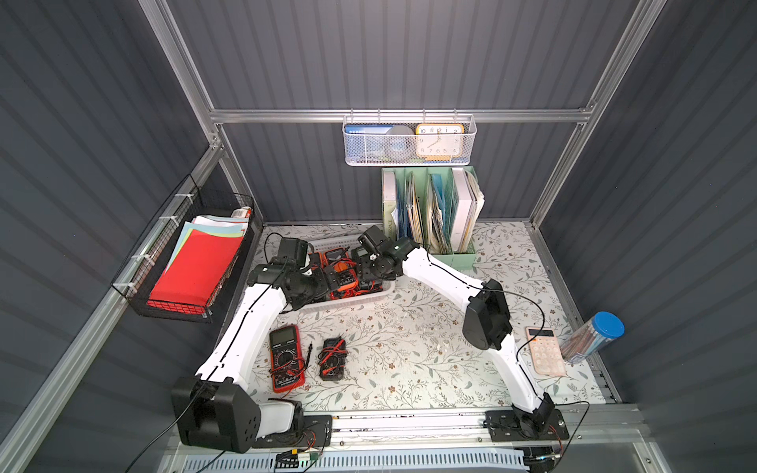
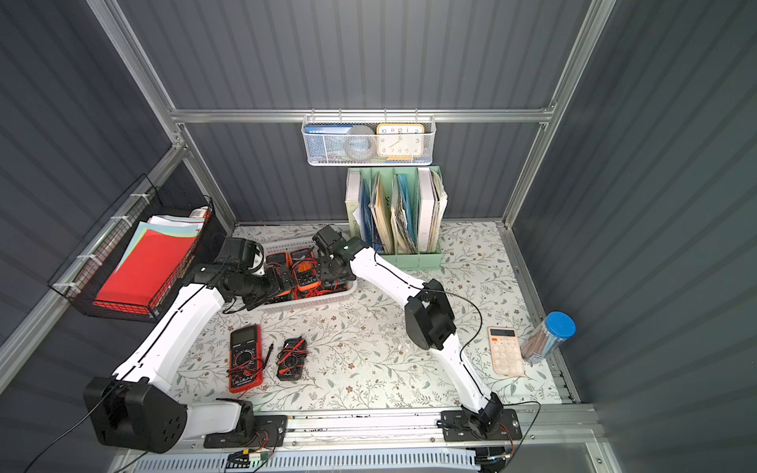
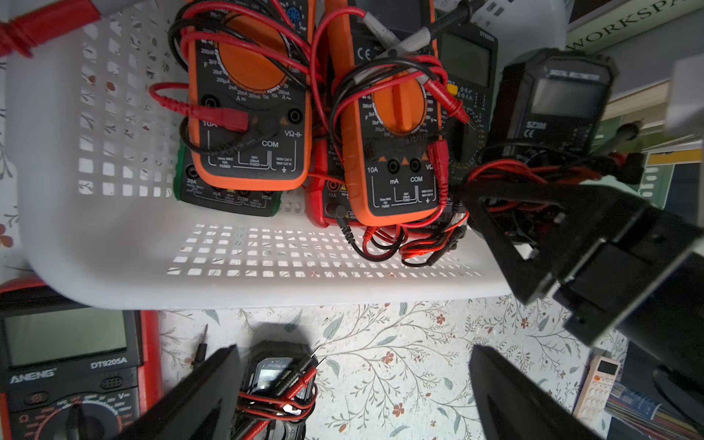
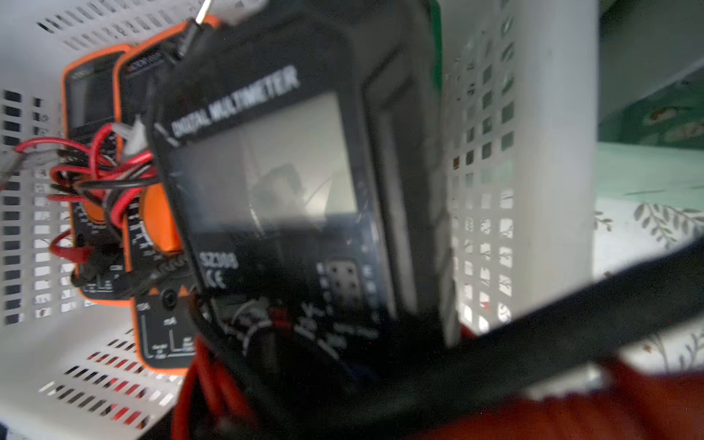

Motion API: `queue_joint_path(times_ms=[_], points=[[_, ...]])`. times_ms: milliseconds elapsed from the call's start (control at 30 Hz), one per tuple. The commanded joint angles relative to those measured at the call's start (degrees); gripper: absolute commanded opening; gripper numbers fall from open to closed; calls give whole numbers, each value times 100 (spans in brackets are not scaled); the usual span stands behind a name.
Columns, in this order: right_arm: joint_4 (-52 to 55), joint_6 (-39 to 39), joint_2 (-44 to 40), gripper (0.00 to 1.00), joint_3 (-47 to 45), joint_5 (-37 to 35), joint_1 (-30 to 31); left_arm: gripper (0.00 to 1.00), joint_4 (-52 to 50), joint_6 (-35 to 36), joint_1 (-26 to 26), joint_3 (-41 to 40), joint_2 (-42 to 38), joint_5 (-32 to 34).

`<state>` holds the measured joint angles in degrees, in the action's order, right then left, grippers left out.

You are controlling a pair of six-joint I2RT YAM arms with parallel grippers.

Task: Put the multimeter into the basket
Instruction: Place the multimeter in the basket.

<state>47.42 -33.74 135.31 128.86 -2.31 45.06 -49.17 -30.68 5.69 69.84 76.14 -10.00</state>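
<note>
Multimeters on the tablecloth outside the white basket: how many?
2. A red ANENG DT9205A multimeter lies beside the left arm; a small black multimeter, wrapped in its leads, lies just right of it. The arms may hide others.

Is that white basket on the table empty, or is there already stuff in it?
Partly full: the white basket holds several multimeters, an orange multimeter on top; part of its floor shows bare.

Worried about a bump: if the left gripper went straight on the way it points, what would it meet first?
Most likely the flowered tablecloth, just short of the white basket: the open left gripper frames bare cloth in its wrist view, a small black multimeter beside one finger. Depth is unclear.
</note>
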Motion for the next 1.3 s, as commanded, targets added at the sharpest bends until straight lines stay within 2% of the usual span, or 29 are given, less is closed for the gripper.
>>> queue_joint_path(times_ms=[0, 167, 500, 767, 833, 933, 1033, 1133, 1267], points=[[189, -29, 70, 86, 201, 91, -24, 99, -32, -71, 11, -94, -38, 68], [166, -36, 38, 95, 217, 72, -30, 99, -55, -67, 11, -108, -82, 84], [-46, -45, -763, 98, -272, -40, 33, 99, -137, 10, 9, -133, -164, 129], [-136, -79, -1625, 98, -831, -471, 535, 99, -358, -141, -36, -458, -460, 110], [-217, -292, -1913, 98, -1242, -653, 769, 99, -380, -133, -256, -583, -522, 16], [-526, -711, -2324, 98, -2035, -873, 1162, 99, -256, -77, -843, -804, -593, -508], [-847, -1157, -2544, 98, -2688, -1068, 1590, 99, -356, 81, -1185, -832, -635, -559], [-887, -1531, -2398, 98, -2883, -1184, 1984, 99, -449, 182, -1341, -814, -699, -492], [-630, -1958, -1915, 99, -2660, -1407, 2414, 99, -478, 264, -1679, -798, -706, -602]])
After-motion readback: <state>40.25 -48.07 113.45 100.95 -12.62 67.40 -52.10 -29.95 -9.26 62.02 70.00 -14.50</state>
